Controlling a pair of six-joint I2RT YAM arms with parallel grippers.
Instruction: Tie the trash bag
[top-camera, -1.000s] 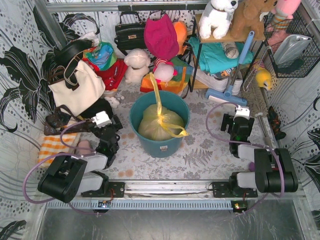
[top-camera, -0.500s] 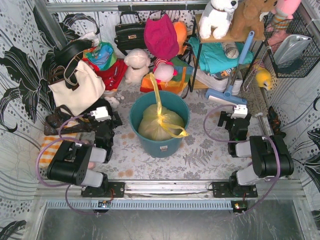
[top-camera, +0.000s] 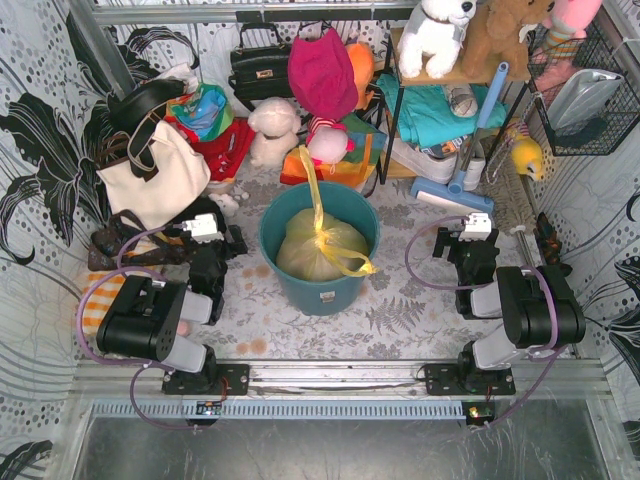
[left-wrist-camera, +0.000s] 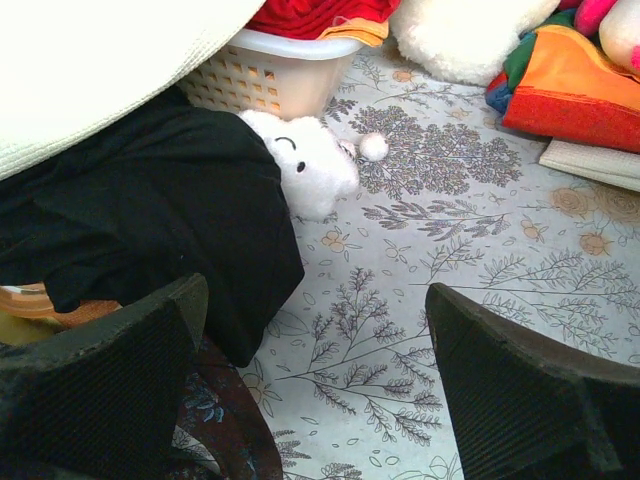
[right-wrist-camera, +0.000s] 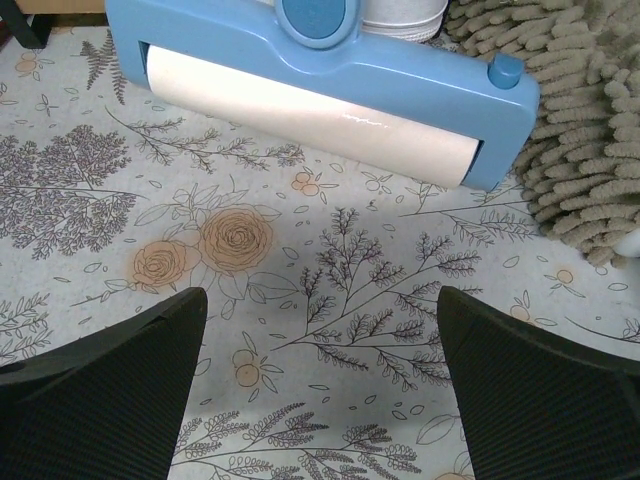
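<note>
Centre of the table: trash bag (top-camera: 318, 250) sits inside the teal bin (top-camera: 325, 296), gathered at a knot on top. One yellow tail stands up toward the back, and a loop drapes over the bin's right rim. Left gripper (left-wrist-camera: 312, 400) is low, left of the bin, jaws spread, nothing between them; black fabric (left-wrist-camera: 170, 220) and a small white plush (left-wrist-camera: 312, 170) ahead. Right gripper (right-wrist-camera: 320, 385) is well right of the bin, jaws spread, empty, facing a blue roller head (right-wrist-camera: 320, 75).
</note>
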